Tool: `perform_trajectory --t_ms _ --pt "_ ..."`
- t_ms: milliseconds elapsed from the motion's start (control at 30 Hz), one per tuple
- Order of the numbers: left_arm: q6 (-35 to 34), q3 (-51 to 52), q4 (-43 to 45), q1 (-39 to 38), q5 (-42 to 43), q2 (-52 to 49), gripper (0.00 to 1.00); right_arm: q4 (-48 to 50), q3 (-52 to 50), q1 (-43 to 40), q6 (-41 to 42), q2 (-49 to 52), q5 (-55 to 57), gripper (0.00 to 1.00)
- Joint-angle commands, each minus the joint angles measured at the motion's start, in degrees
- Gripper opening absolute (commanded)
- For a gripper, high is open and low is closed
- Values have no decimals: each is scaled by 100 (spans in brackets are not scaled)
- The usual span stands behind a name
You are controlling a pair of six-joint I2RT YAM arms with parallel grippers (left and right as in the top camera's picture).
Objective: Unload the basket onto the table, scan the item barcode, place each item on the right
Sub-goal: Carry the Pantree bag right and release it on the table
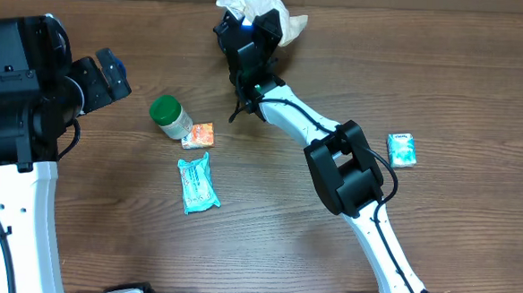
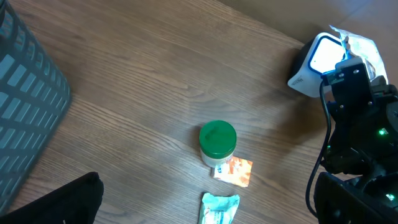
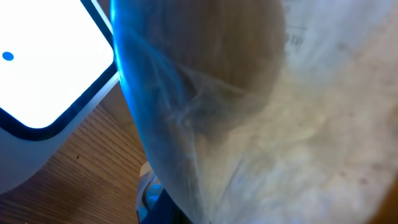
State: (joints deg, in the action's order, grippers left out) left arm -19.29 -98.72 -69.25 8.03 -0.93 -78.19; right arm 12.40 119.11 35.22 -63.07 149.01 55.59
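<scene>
The right hand (image 1: 250, 29) is closed on a thin fold of the plastic-wrapped item (image 1: 260, 1), a crumpled clear bag that bulges out just beyond its fingertips. In the right wrist view the bag (image 3: 249, 112) fills nearly everything, and the scanner (image 3: 43, 62) glows white right beside it, its face clear of the film. No barcode can be made out through the plastic.

The left hand (image 1: 113, 78) hangs wide open and empty, well apart from the right one. Between the two hands, on the bench (image 1: 427, 74), a green-capped bottle (image 1: 169, 115) stands touching an orange packet (image 1: 197, 136), with a teal pouch (image 1: 197, 183) just past them. A small teal packet (image 1: 402, 149) lies beyond the right arm's elbow. A grey slatted bin (image 2: 25, 112) sits close by the left hand.
</scene>
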Motion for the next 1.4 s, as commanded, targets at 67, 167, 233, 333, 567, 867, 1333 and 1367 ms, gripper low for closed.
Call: perform_trajectory --t_ms 67,167,233,333,567,867,1333,1367 --pt "46 9 7 24 -59 -28 100 63 55 -17 90 -131 227 4" --pt "46 9 7 24 -57 -28 100 33 55 -13 623 -444 247 4" --pt "48 9 7 24 -59 -28 99 -184 55 -13 828 -717 229 4" --pt "46 9 7 24 -57 -28 99 -841 55 -13 1419 -1250 92 4" --pt "46 9 7 24 -59 -28 100 -3744 55 -33 4092 -2809 -1690 4" --pt "48 9 4 24 -59 -28 100 -6881 55 -680 6592 -4498 -5910 4" --pt "46 9 4 24 -59 -28 100 -8148 -1926 -3661 8083 -4597 -6898 4" --pt "48 9 7 24 -59 -28 99 -7934 -2251 -3877 8170 -4597 -6907 4"
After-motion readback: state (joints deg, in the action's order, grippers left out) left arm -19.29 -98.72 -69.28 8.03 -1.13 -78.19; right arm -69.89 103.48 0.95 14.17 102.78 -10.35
